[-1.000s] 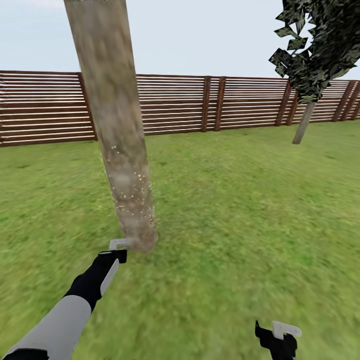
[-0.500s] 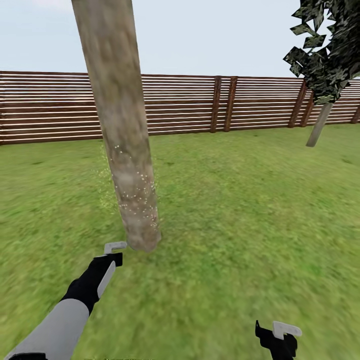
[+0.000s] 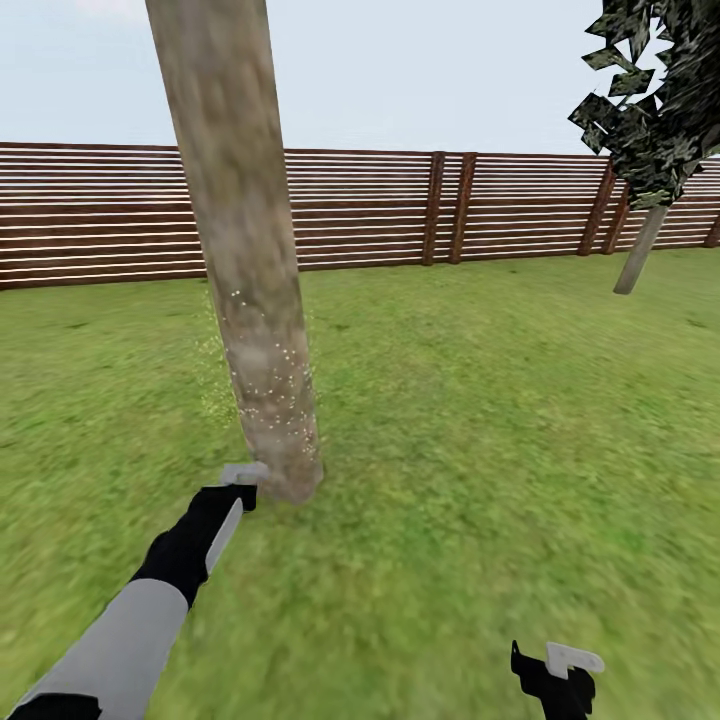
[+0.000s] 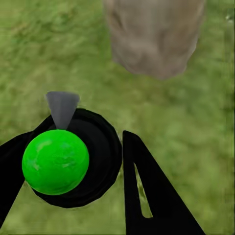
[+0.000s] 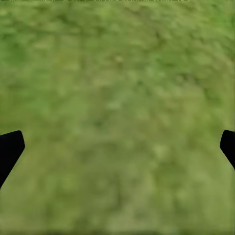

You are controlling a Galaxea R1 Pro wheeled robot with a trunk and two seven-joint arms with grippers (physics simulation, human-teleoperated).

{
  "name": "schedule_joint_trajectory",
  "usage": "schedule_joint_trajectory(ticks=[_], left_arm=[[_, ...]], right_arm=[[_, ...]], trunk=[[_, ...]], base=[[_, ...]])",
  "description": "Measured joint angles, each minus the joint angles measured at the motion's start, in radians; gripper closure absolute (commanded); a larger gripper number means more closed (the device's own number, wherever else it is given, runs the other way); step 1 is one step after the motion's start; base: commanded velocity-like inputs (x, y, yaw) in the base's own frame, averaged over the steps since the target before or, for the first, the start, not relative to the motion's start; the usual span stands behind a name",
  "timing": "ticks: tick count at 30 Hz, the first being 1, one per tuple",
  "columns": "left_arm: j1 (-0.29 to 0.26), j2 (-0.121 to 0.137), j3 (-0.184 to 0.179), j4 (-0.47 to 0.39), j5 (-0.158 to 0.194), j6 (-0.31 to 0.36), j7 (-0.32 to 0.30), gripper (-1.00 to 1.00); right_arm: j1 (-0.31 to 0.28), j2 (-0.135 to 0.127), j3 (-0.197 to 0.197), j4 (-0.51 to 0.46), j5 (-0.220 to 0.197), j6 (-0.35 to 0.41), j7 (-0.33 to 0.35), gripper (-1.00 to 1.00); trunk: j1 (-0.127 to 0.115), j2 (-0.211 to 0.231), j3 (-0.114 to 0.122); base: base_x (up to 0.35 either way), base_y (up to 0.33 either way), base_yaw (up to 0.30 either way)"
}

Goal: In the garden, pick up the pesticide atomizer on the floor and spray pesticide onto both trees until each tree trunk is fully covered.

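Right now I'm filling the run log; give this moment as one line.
left tool: shut on pesticide atomizer | aimed at: tree trunk base | trunk: pale specks low down | right tool: open over grass

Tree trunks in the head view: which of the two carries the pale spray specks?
The thick mottled grey-beige tree trunk beside the left gripper; white specks dot its lower part. The thin far trunk by the brown slatted fence shows none.

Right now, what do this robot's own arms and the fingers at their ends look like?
The left arm has a smooth pale grey forearm shell, then a black wrist section bearing a pale grey strip. The left gripper ends in black fingers. The right gripper is black with similar black fingertips. No cables or markings visible.
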Motion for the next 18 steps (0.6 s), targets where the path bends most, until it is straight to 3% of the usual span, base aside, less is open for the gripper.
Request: schedule_joint_trajectory(ticks=[3, 4, 7, 9, 10, 13, 16, 17, 18], left_arm=[[0.001, -0.077, -0.009, -0.127, -0.003, 0.101, 0.001, 1.00], [0.001, -0.094, -0.031, -0.170, -0.004, 0.126, 0.004, 1.00], [0.008, -0.085, -0.044, -0.259, -0.021, 0.182, 0.006, 1.00], [0.011, -0.046, -0.040, -0.286, -0.023, 0.211, 0.006, 1.00], [0.012, -0.042, -0.043, -0.307, -0.017, 0.232, 0.007, 1.00], [0.001, -0.059, -0.050, -0.362, -0.009, 0.273, 0.008, 1.00], [-0.011, -0.121, -0.055, -0.436, -0.007, 0.354, 0.010, 1.00], [-0.021, -0.118, -0.051, -0.468, -0.023, 0.382, 0.011, 1.00], [-0.024, -0.085, -0.039, -0.530, -0.033, 0.397, 0.010, 1.00]], right_arm=[[0.000, 0.000, 0.000, 0.000, 0.000, 0.000, 0.000, -1.00], [0.000, 0.000, 0.000, 0.000, 0.000, 0.000, 0.000, -1.00], [0.000, 0.000, 0.000, 0.000, 0.000, 0.000, 0.000, -1.00], [0.000, 0.000, 0.000, 0.000, 0.000, 0.000, 0.000, -1.00], [0.000, 0.000, 0.000, 0.000, 0.000, 0.000, 0.000, -1.00], [0.000, 0.000, 0.000, 0.000, 0.000, 0.000, 0.000, -1.00], [0.000, 0.000, 0.000, 0.000, 0.000, 0.000, 0.000, -1.00], [0.000, 0.000, 0.001, 0.000, 0.000, 0.000, 0.000, -1.00], [0.000, 0.000, 0.001, 0.000, 0.000, 0.000, 0.000, -1.00]], trunk=[[0.000, 0.000, 0.000], [0.000, 0.000, 0.000], [0.000, 0.000, 0.000], [0.000, 0.000, 0.000], [0.000, 0.000, 0.000], [0.000, 0.000, 0.000], [0.000, 0.000, 0.000], [0.000, 0.000, 0.000], [0.000, 0.000, 0.000]], base=[[0.000, 0.000, 0.000], [0.000, 0.000, 0.000], [-0.067, 0.000, 0.000], [-0.303, 0.000, 0.000], [-0.191, 0.000, 0.000], [-0.052, 0.000, 0.000], [-0.003, 0.000, 0.000], [0.000, 0.000, 0.000], [-0.232, 0.066, 0.000]])
